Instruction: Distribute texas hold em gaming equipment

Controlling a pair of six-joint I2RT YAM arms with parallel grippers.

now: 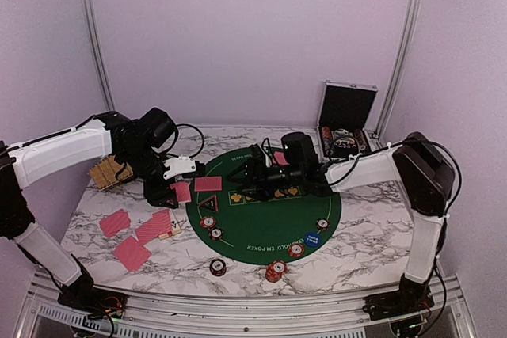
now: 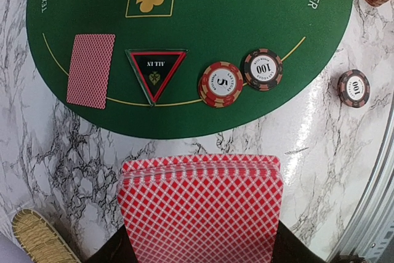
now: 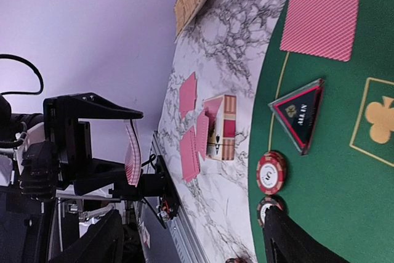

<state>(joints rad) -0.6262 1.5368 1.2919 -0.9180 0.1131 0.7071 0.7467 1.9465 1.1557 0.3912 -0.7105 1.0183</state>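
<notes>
My left gripper (image 1: 179,189) (image 2: 200,252) is shut on a fanned stack of red-backed playing cards (image 2: 200,207), held above the marble just off the green mat's left edge. On the mat lie two face-down cards (image 2: 90,70) (image 3: 320,26), the black triangular marker (image 2: 156,72) (image 3: 300,113) and two striped chip stacks (image 2: 220,83) (image 2: 263,69). More chips (image 1: 218,267) (image 1: 276,271) and a blue disc (image 1: 314,238) sit near the mat's front. Low over the mat's middle, my right gripper (image 1: 252,173) (image 3: 191,247) stands open with nothing between its fingers.
Loose face-down cards (image 1: 131,252) and a card box (image 1: 170,231) lie on the marble at the left. A straw basket (image 1: 111,170) stands behind my left arm. The open silver case (image 1: 346,120) with chips stands at the back right. A metal rail (image 1: 238,306) edges the front.
</notes>
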